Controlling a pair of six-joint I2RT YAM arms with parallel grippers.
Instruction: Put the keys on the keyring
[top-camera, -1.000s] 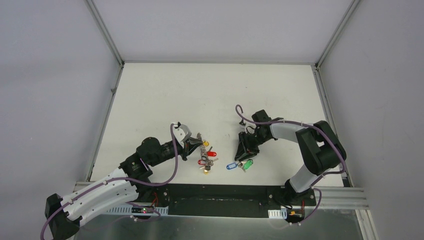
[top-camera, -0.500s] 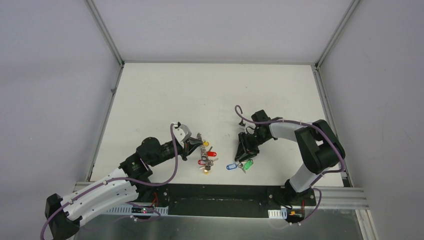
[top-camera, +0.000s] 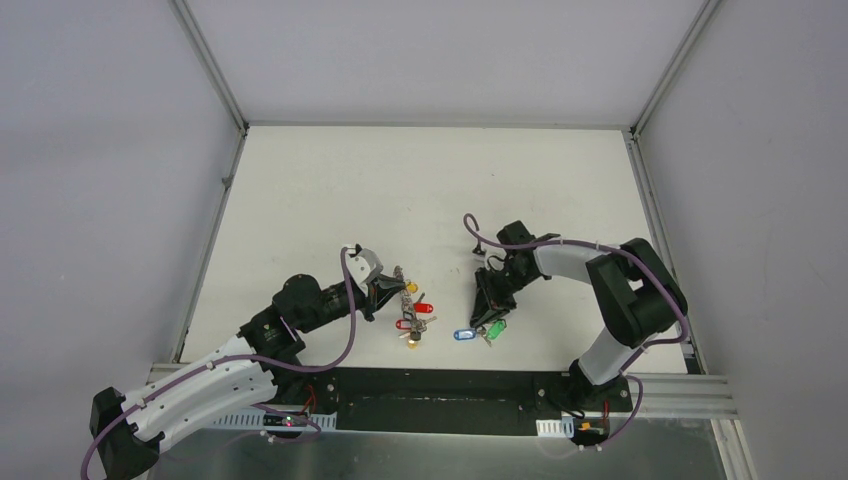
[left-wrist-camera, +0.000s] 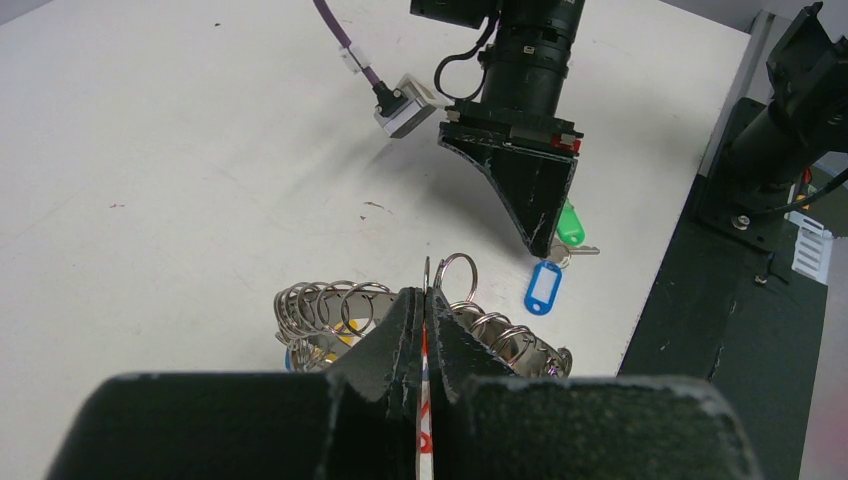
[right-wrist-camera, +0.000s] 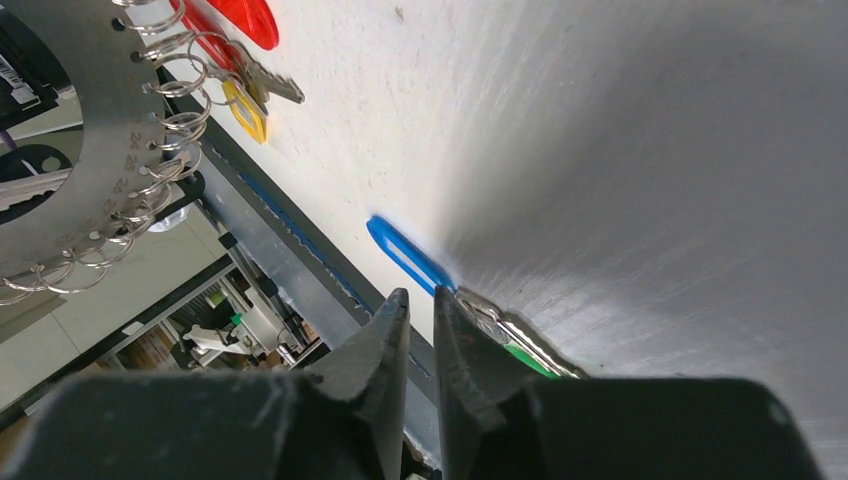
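The keyring (left-wrist-camera: 320, 310) is a silvery ring strung with small split rings, held on edge well above the table. My left gripper (left-wrist-camera: 425, 298) is shut on its rim. From above, the keyring (top-camera: 405, 305) sits left of centre. The keys lie flat on the table to its right: a blue tag (top-camera: 462, 334) and a green tag (top-camera: 495, 330). My right gripper (top-camera: 485, 318) points down right over them. In the right wrist view its jaws (right-wrist-camera: 420, 295) stand a narrow gap apart with nothing between. The blue tag (right-wrist-camera: 405, 255) and green tag (right-wrist-camera: 525, 360) lie just outside one finger.
Red-tagged (top-camera: 424, 308) and yellow-tagged (top-camera: 411, 288) keys hang from the keyring. The black front rail (top-camera: 440, 385) runs close below the keys. A purple cable (top-camera: 472, 228) loops off the right wrist.
The right gripper's jaws have narrowed over the blue and green keys, and its wrist has edged slightly left. The left arm and keyring have not moved.
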